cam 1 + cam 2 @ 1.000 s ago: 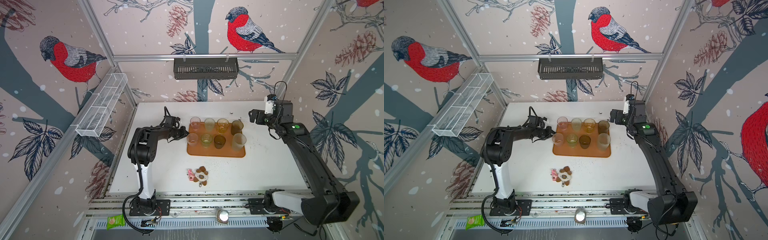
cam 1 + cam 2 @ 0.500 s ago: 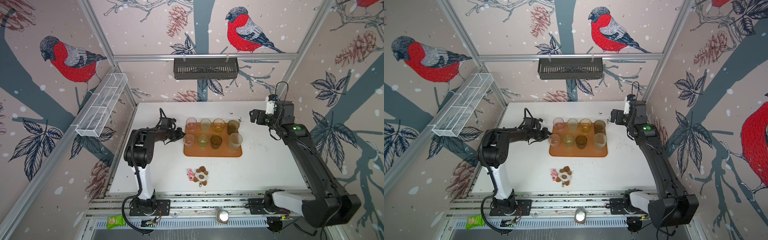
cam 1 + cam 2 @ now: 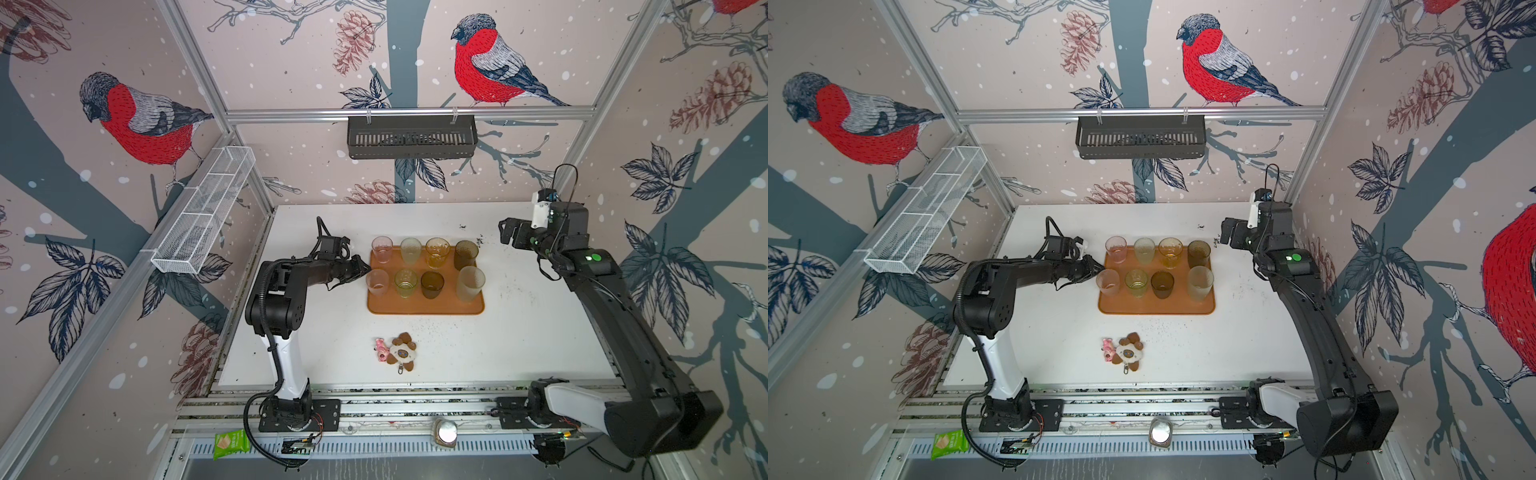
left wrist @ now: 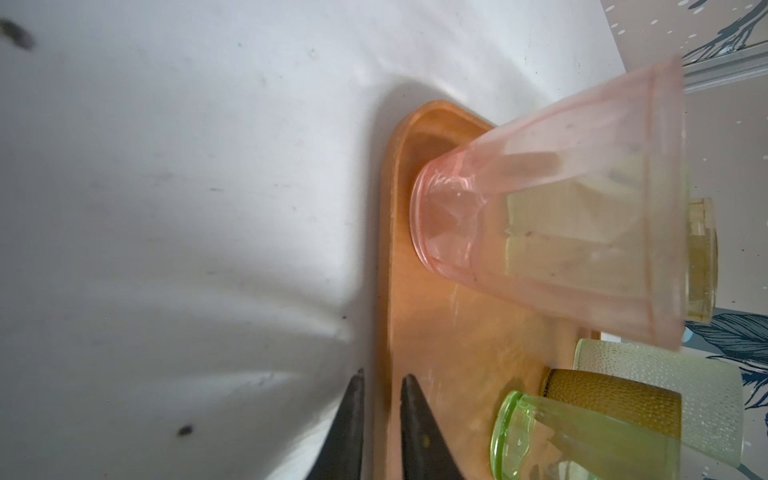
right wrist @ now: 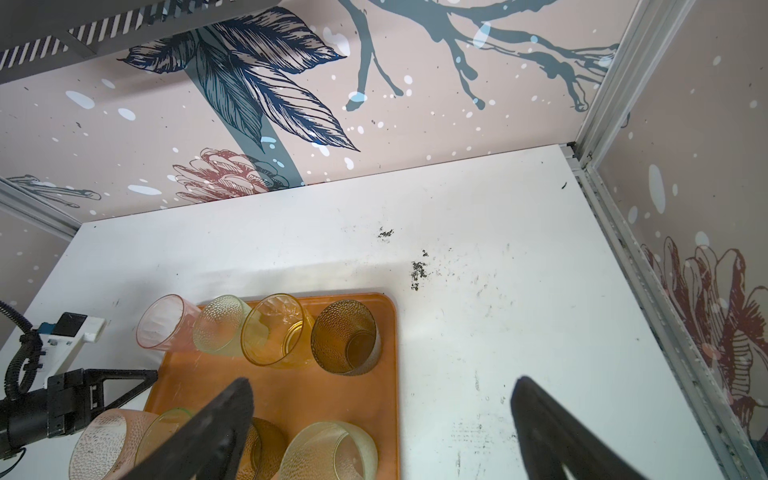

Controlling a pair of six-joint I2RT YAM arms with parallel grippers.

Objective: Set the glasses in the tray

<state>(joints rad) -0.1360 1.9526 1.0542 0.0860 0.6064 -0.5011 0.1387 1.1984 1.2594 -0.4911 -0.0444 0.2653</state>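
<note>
Only left wrist view shows left gripper (image 4: pixel 384 374) jaws parted astride tray (image 4: pixel 436 332) rim, right gripper (image 5: pixel 382 380) jaws spread

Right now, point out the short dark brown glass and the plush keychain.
short dark brown glass (image 3: pixel 432 286): in a top view, its body.
plush keychain (image 3: pixel 402 353): in a top view, white middle.

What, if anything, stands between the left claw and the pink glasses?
Nothing visible. The left claw is at the left rim of the tray, with the back pink glass and front pink glass inside it.
</note>
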